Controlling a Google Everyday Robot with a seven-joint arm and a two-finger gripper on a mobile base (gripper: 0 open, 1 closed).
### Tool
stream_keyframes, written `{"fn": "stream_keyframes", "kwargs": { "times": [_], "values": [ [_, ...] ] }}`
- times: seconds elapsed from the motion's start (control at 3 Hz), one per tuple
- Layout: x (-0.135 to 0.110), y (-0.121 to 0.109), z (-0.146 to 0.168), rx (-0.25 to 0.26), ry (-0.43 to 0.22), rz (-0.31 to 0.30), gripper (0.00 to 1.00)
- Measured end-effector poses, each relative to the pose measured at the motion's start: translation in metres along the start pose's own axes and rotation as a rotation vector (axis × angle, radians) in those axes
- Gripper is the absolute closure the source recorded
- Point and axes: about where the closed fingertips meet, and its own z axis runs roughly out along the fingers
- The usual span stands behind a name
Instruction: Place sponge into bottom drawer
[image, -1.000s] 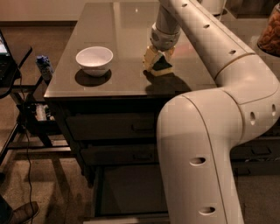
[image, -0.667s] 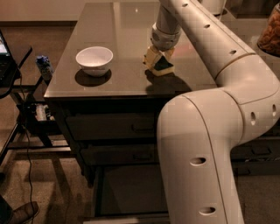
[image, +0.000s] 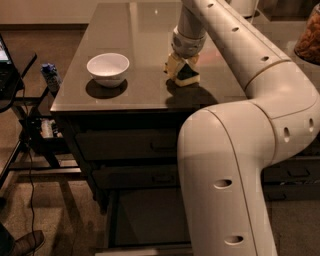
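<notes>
Gripper (image: 182, 70) clamps the sponge (image: 188, 75) at the counter (image: 140, 40) — lift clear, then lower squarely into the open bottom drawer (image: 150, 215).

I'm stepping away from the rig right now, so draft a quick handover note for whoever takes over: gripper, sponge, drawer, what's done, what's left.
Gripper: over the cabinet top, right of the white bowl, jaws closed on the sponge.
Sponge: in the jaws, low at the cabinet top; cannot tell whether it is lifted clear.
Bottom drawer: pulled open at floor level; the arm hides its right part.
Done: drawer open, sponge grasped.
Left: carry the sponge down over the open drawer and release it inside.
</notes>
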Motion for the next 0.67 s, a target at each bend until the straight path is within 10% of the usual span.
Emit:
{"fn": "stream_keyframes", "kwargs": {
  "times": [0.67],
  "values": [
    [0.018, -0.002, -0.016, 0.019, -0.025, 0.012, 1.0]
  ]
}}
